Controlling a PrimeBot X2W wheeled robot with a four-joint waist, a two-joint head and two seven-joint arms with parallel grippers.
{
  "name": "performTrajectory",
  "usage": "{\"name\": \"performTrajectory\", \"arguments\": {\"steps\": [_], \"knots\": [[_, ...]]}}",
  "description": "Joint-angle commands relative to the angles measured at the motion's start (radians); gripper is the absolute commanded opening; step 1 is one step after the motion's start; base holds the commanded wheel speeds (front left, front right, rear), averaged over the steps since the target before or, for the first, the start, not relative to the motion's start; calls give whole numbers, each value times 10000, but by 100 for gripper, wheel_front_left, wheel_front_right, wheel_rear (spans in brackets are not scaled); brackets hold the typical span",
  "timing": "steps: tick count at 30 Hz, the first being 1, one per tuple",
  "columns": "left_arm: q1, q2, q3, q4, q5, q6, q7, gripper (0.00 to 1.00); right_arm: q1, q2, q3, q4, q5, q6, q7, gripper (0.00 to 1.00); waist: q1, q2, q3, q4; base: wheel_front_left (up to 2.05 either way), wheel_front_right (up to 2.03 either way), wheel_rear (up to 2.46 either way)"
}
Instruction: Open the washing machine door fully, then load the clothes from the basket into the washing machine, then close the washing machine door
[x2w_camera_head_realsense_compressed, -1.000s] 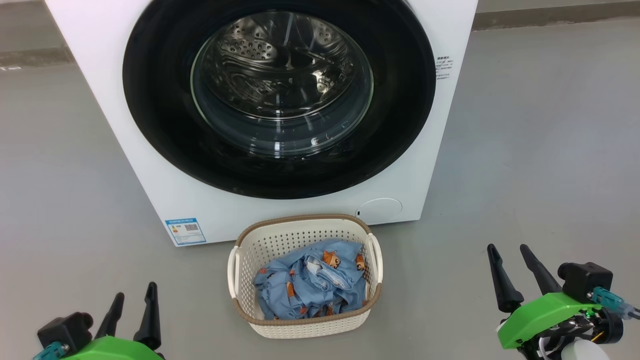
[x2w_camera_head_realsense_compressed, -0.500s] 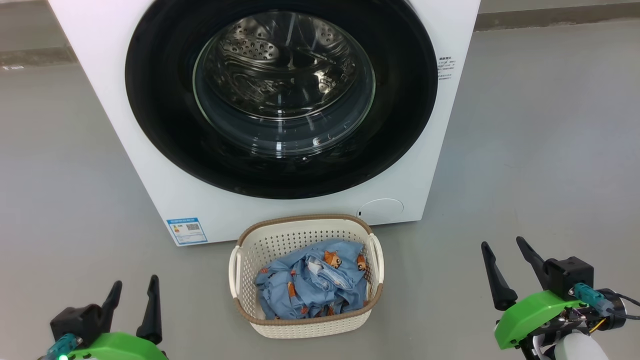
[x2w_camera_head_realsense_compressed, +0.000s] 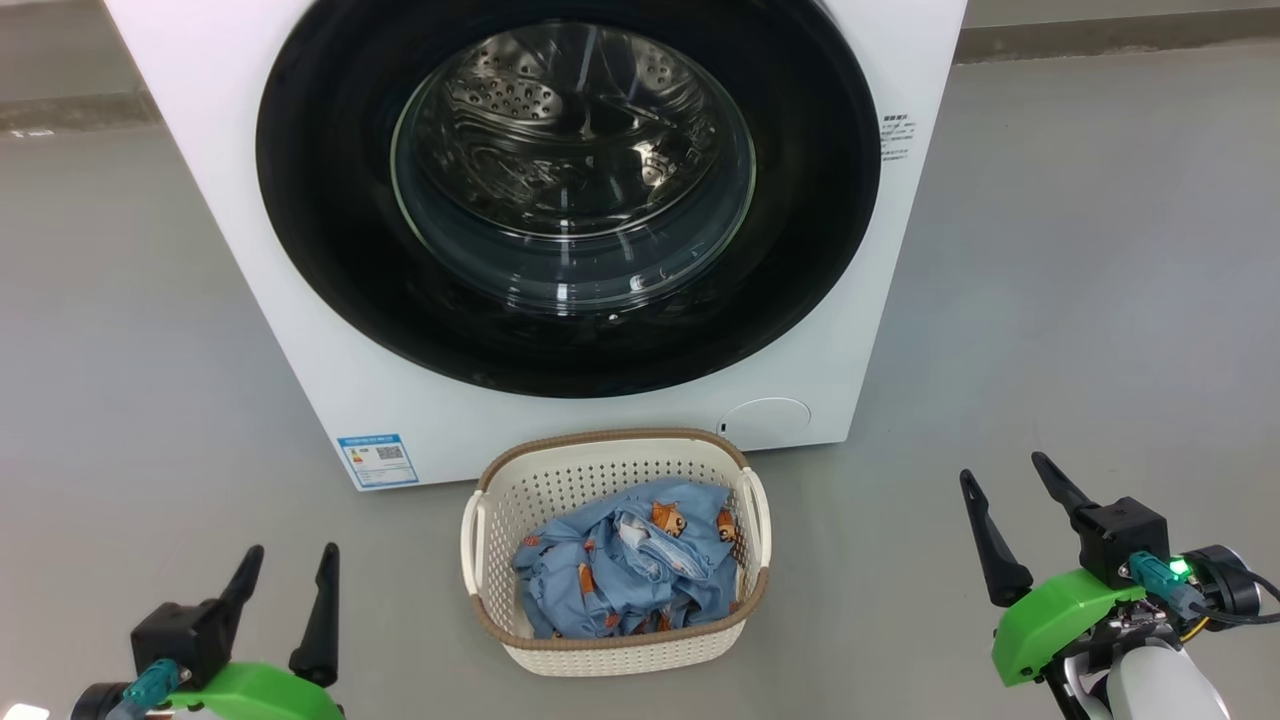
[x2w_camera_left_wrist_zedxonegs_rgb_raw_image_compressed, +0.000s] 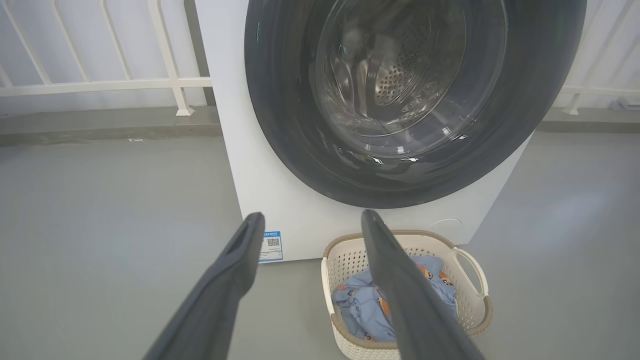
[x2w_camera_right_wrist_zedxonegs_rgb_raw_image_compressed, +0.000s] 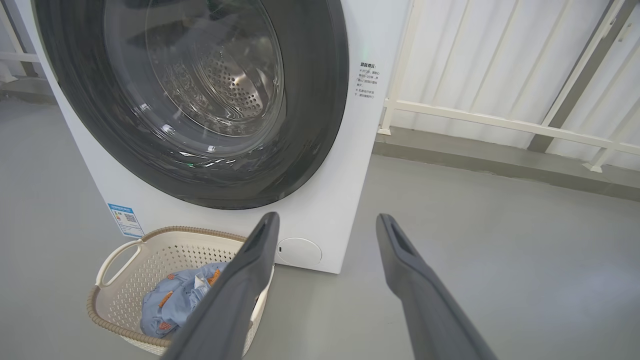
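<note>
Just now, down at the left, the left gripper (x2w_camera_head_realsense_compressed: 291, 552) has crept a little up and inward from where it sat a second ago. Its two dark fingers are spread wide with nothing between them, and it hangs over bare grey floor (x2w_camera_head_realsense_compressed: 150, 350), well apart from everything else. Beyond it the small blue label sticker (x2w_camera_head_realsense_compressed: 378, 460) marks the lower left corner of the washing machine (x2w_camera_head_realsense_compressed: 300, 330). The washing machine door (x2w_camera_head_realsense_compressed: 568, 190) still sits flush against the front, its black rim unbroken and the steel drum (x2w_camera_head_realsense_compressed: 520, 100) seen only through its glass, so the first step has not begun. Just in front of the machine stands the basket (x2w_camera_head_realsense_compressed: 612, 438), with the clothes (x2w_camera_head_realsense_compressed: 625, 570) heaped inside it, blue printed fabric lying below the brown rim, untouched. Over on the right, the right gripper (x2w_camera_head_realsense_compressed: 1002, 467) has risen more noticeably and drifted slightly toward the machine. Its fingers are likewise splayed and empty, tips pointing up toward the door's right side. The whole scene has also slid a touch to the right in the head view, which I take as the robot's head shifting, not the machine moving. To me this reads as both arms leaving rest, and the right one looks the likelier to go for the door. Which edge carries the catch I cannot tell from here.
</note>
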Motion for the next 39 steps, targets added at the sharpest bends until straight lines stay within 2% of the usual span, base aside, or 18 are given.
{"name": "performTrajectory", "arguments": {"steps": [1, 15, 39], "knots": [[-497, 328, 334, -191, 72, -27, -136, 100, -302, -26, 223, -178, 7, -11, -77, 100, -1, -1, -2, 3, 0, 0, 0], [-517, 327, 353, -159, 67, -27, -136, 100, -271, 117, 84, -202, 570, -11, 99, 100, -1, -1, 18, 50, 0, 0, 0], [-502, 211, 606, -89, -142, -13, -136, 100, -199, 107, -13, -144, 468, -11, 123, 100, -1, -1, -16, 117, 0, 0, 0]]}}
